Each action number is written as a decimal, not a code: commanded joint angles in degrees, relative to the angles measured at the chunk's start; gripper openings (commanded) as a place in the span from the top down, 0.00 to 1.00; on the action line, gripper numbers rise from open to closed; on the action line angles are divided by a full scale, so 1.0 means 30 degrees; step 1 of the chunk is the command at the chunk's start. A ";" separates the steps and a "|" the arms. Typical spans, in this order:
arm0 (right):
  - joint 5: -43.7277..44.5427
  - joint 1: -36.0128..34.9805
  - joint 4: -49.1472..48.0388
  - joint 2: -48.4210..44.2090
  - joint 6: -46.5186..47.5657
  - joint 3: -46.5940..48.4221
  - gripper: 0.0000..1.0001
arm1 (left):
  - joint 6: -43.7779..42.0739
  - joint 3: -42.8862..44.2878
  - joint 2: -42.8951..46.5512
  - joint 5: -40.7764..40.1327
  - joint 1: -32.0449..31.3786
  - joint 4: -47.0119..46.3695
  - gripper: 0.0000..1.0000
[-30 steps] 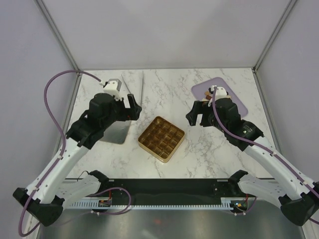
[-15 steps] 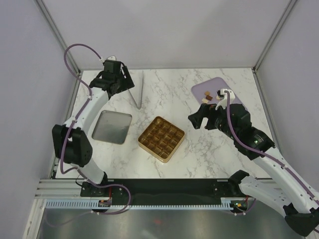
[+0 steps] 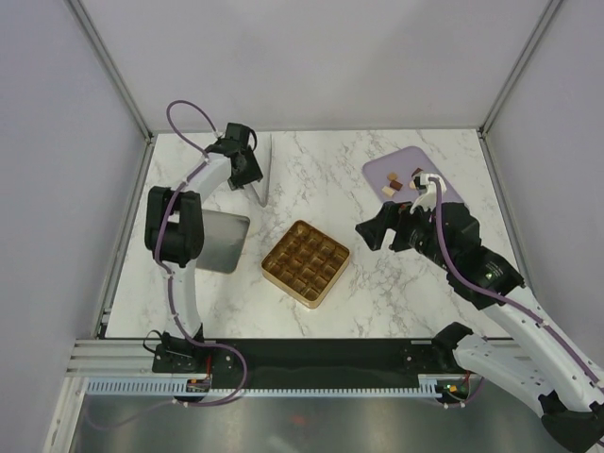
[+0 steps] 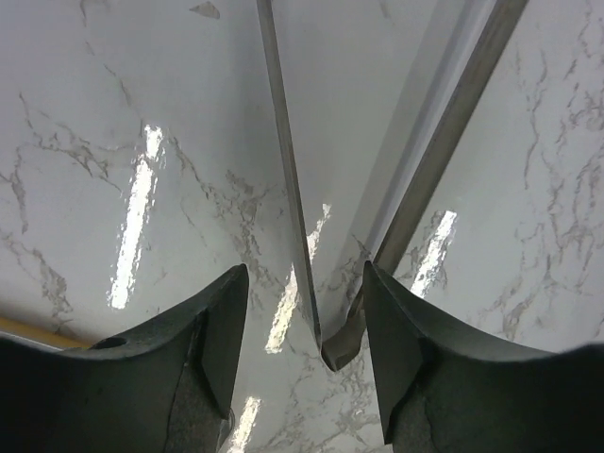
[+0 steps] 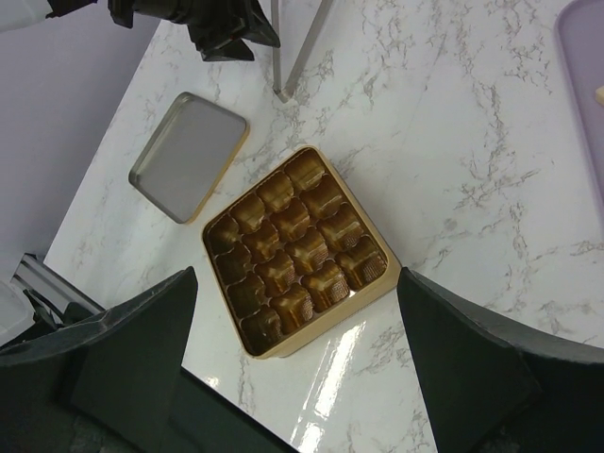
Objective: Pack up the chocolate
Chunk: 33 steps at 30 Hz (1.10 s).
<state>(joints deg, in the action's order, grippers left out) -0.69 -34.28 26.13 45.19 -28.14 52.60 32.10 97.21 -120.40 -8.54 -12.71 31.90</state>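
Chocolate [image 3: 392, 185] sits in a small cluster on the purple mat [image 3: 376, 170] at the far right of the tabletop [image 3: 321, 179]. It is well apart from the gold tray [image 5: 326, 316], whose cells look empty. My left tool [image 4: 302, 278] is spread, straddling the joined end of the metal tongs [image 4: 330, 354] without pinching them — I judge picking them up to be the step in hand. To do it well I'd close further up the arms, centred, so they don't twist out. My right tool [image 5: 297, 283] hangs spread and empty to the right of the tray. The tongs' tips run out of the left wrist view, and my right arm [image 3: 491, 274] covers part of the mat — I can't count the pieces.
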 commanded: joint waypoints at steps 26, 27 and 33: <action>0.0610 0.0002 -0.0361 0.0172 0.0738 -0.0219 0.04 | 0.1781 0.2313 -0.3401 0.4368 -0.2179 -0.1786 0.71; 0.0610 -0.0027 -0.0273 0.0142 0.0709 -0.0218 0.04 | 0.1869 0.2314 -0.3431 0.4426 -0.2324 -0.1873 0.72; 0.0844 0.0002 -0.0067 -0.0092 0.0591 -0.0042 0.04 | 0.1781 0.2490 -0.3460 0.5215 -0.3114 -0.2224 0.73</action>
<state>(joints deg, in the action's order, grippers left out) 0.51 -34.28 26.35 45.98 -26.76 51.51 35.64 102.28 -130.04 4.36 -20.71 27.24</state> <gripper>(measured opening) 0.957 0.269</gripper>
